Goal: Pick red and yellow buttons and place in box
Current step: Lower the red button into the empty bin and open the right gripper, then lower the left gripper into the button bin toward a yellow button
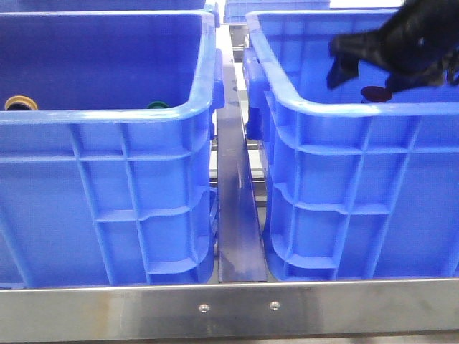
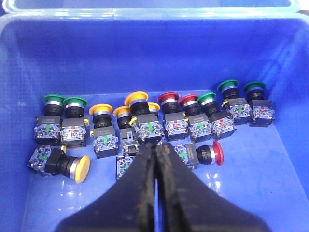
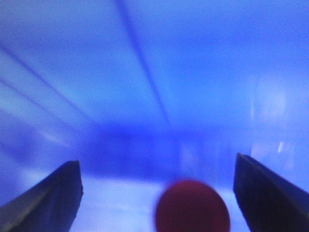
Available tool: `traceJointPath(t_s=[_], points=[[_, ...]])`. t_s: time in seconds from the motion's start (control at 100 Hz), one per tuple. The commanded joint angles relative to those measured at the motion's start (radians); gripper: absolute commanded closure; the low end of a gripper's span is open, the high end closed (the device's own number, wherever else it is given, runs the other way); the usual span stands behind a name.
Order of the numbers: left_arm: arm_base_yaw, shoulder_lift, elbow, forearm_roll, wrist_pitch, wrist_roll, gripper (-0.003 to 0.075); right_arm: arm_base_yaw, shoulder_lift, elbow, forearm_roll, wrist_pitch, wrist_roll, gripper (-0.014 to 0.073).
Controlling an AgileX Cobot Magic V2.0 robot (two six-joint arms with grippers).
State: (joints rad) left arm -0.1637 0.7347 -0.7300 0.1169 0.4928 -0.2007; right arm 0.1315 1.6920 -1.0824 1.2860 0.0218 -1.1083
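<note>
The right hand (image 3: pixel 154 193) is spread wide inside the box (image 1: pixel 358 107), gripping nothing, a red button (image 3: pixel 192 207) between its fingers.

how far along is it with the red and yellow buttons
Early on. Looks done: one red button lies inside the right crate, below the open right gripper. In hand: nothing; the left gripper is shut and empty above the left crate. Left: several yellow buttons and red buttons remain there among the green buttons.
</note>
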Motion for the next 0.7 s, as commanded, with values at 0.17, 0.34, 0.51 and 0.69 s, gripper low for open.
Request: traceJointPath(t_s=[0.17,0.34,0.51,0.69], points=[[0.004,-0.004,-0.028,0.004,-0.069,-0.008,0.0741,-0.002,-0.216,0.063,0.011,-0.022,-0.008,-0.0060],[0.004,-0.004,-0.028,0.004,-0.069,-0.008,0.0741,-0.002,-0.366,0.168,0.011,0.000,-0.008,-0.0060],[0.004,-0.004,-0.028,0.004,-0.069,-0.008,0.0741,-0.002,-0.535,0.289,0.011,0.011,-0.008,-0.0060],[0.004,-0.004,-0.028,0.004,-0.069,-0.008,0.0741,-0.002,-0.719,0.403,0.011,0.011,-0.008,-0.0060]])
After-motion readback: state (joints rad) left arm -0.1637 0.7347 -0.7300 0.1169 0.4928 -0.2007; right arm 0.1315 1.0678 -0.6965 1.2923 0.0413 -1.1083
